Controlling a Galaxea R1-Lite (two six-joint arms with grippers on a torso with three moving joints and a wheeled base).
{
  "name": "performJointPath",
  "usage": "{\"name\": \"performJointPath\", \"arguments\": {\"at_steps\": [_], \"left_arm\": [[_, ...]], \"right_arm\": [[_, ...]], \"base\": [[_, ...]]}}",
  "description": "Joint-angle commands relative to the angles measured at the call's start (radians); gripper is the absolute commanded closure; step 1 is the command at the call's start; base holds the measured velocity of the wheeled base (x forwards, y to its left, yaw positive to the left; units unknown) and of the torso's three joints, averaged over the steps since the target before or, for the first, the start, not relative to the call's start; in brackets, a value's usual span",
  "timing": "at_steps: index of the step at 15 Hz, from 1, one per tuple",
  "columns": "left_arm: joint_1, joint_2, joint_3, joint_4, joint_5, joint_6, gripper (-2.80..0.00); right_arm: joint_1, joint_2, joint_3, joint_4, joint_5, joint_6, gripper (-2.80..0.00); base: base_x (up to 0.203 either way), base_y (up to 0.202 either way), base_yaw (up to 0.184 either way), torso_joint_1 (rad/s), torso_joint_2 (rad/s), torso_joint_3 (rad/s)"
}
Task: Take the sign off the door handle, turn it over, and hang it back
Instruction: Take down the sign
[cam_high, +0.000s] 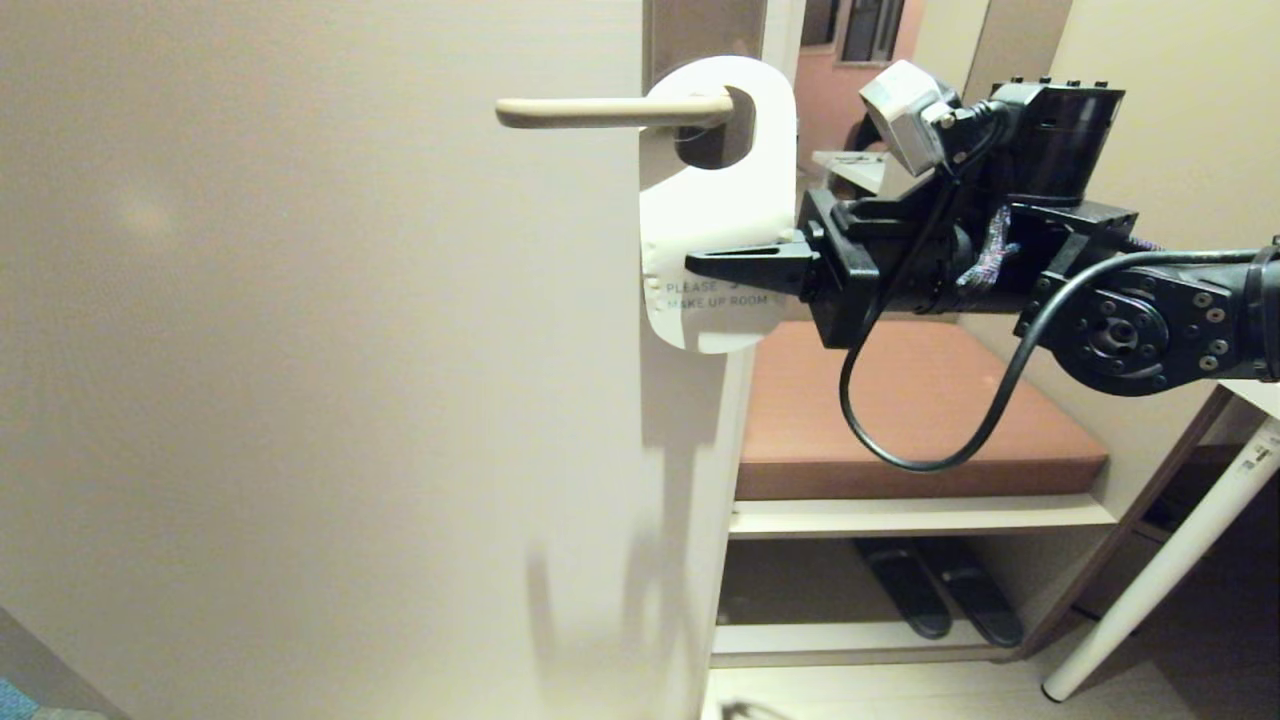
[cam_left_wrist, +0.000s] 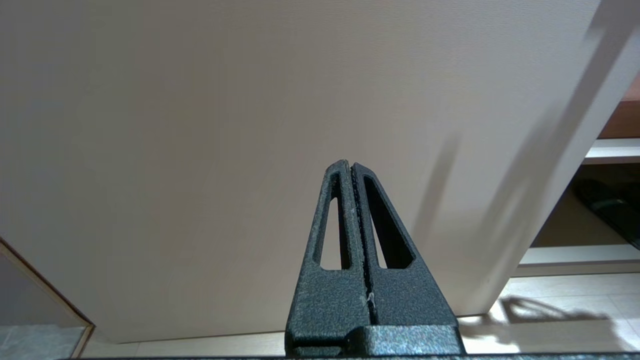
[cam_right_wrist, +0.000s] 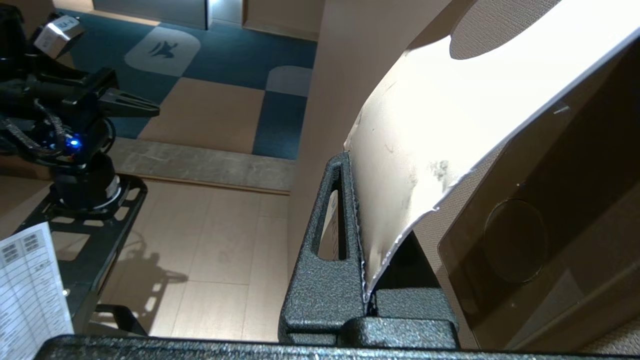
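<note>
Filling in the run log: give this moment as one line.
right gripper: shut on sign | sign: looped over door handle, white MAKE UP ROOM face out | left gripper: shut, empty, facing door

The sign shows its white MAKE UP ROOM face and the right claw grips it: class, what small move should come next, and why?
Probably take the sign off the handle with the right claw. The sign still hangs with its hole around the door handle, white face outward, and has only just been gripped; it has yet to be taken off and turned over.

White-faced sign (cam_high: 715, 215) hangs on the beige lever door handle (cam_high: 610, 112); lower end bent.
</note>
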Motion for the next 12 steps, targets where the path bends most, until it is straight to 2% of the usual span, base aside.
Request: {"name": "performJointPath", "arguments": {"at_steps": [1,9,12], "left_arm": [[0.001,0.000,0.000,0.000,0.000,0.000,0.00],[0.001,0.000,0.000,0.000,0.000,0.000,0.00],[0.001,0.000,0.000,0.000,0.000,0.000,0.00]], "right_arm": [[0.008,0.011,-0.002,-0.004,-0.026,-0.001,0.00],[0.016,0.020,-0.008,-0.004,-0.105,0.000,0.00],[0.035,0.016,-0.033,-0.002,-0.134,0.027,0.00]], "base": [[0.000,0.000,0.000,0.000,0.00,0.000],[0.000,0.000,0.000,0.000,0.00,0.000],[0.000,0.000,0.000,0.000,0.00,0.000]]}}
